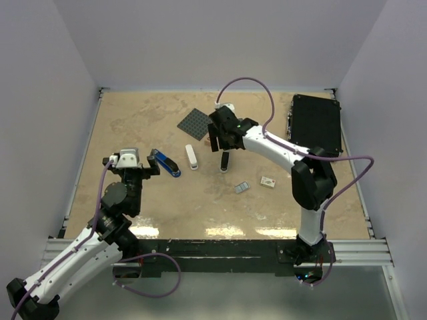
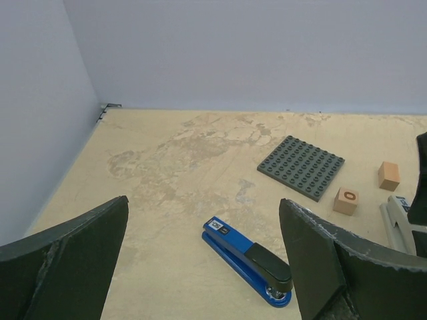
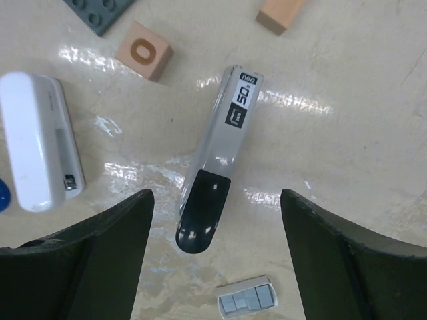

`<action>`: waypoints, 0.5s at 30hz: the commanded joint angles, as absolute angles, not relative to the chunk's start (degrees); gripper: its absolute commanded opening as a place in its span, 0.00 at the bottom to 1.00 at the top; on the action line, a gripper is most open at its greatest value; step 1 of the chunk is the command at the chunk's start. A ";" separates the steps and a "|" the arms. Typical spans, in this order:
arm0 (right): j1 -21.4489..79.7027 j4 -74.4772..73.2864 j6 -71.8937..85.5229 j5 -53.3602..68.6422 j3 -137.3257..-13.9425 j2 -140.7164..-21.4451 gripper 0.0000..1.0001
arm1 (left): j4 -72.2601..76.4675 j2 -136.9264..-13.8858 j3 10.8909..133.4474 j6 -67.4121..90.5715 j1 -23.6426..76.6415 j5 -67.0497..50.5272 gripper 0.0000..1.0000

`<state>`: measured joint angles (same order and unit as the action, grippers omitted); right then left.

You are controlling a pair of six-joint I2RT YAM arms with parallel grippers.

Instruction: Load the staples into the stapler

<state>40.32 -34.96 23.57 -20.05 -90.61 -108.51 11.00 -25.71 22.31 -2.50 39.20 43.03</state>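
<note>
Three staplers lie mid-table: a blue stapler point(image 1: 165, 163) point(image 2: 247, 260), a white stapler point(image 1: 192, 157) point(image 3: 40, 150) and a silver stapler with a black end point(image 1: 225, 161) point(image 3: 220, 153). The staples show as a small grey tray piece point(image 1: 241, 188) point(image 3: 247, 298) and a whitish box point(image 1: 268, 181) to its right. My right gripper point(image 1: 224, 145) point(image 3: 215, 195) hangs open above the silver stapler's black end, touching nothing. My left gripper point(image 1: 132, 168) point(image 2: 203, 207) is wide open and holds nothing, just left of the blue stapler.
A dark grey studded baseplate point(image 1: 195, 121) point(image 2: 301, 167) lies behind the staplers. Two orange blocks point(image 2: 346, 201) point(image 2: 389, 175) sit beside it. A black case point(image 1: 315, 123) rests at the back right. Walls close in the table's left, back and right sides.
</note>
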 commanded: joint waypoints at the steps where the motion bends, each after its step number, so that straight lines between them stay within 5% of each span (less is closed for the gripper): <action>1: 41.04 -33.93 25.40 -19.16 -89.74 -111.17 0.77 | 10.81 -25.66 24.70 -0.97 38.50 41.66 1.00; 6: 40.69 -32.70 25.75 -17.85 -87.99 -113.99 0.70 | 10.72 -25.58 24.61 -0.79 38.41 41.40 1.00; 9: 40.69 -32.08 25.84 -16.18 -86.41 -114.00 0.58 | 10.64 -25.66 24.70 -0.79 38.32 41.05 1.00; 15: 41.13 -31.20 24.79 -14.86 -82.45 -107.77 0.15 | 10.99 -27.16 24.43 -0.62 38.23 38.50 1.00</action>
<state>40.75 -32.73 25.10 -15.64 -84.75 -114.24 9.78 -26.11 22.33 -2.04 38.63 40.99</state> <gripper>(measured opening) 0.339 0.997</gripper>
